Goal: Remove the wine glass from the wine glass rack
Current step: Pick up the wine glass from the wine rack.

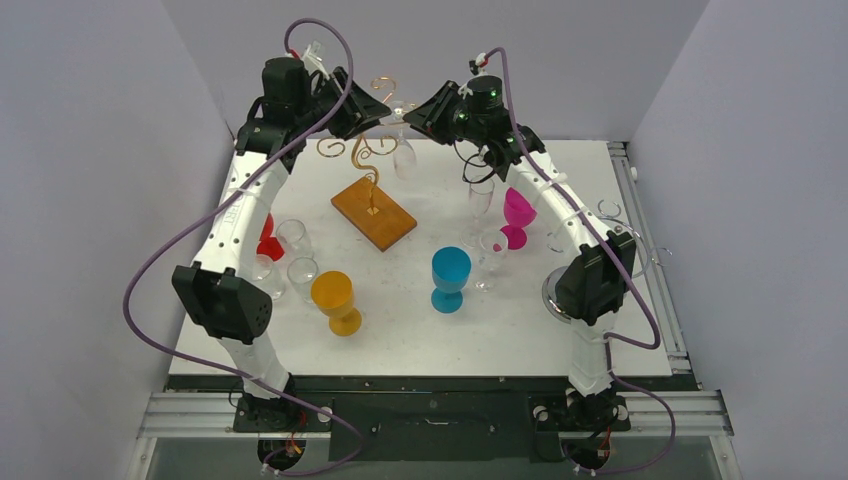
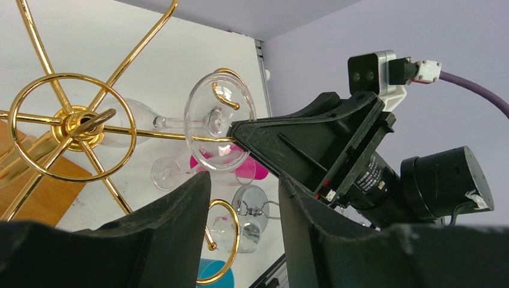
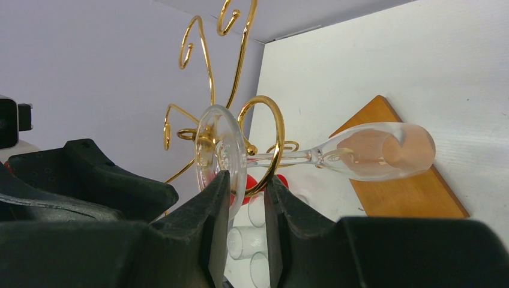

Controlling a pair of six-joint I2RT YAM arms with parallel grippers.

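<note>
- Carrying everything, the table (image 1: pixel 600 340) has the wine glass rack (image 1: pixel 375 215) at its far middle, with the wooden base flat and gold curls rising from the stem.
- The right gripper (image 3: pixel 246 180) reaches the rack's top from the right and is the nearer of the two to the glass. Its jaws stand narrowly parted astride the lower rim of the glass's foot. One finger is against the glass and a slit shows beside the other, so no firm pinch is visible.
- The left gripper (image 2: pixel 245 180) hovers at the left of the rack's top, with its jaws spread and holding nothing.
- The wine glass (image 3: pixel 372 153) hangs upside down from a curled arm on the rack's far right side. Its foot is up in the curl and its bowl is down, clear of the table.
- Its long axis runs from the foot, at the right jaws, crosswise to the way they point, down to the bowl. The lift likely turns on sliding the foot out through the curl's open side.
</note>
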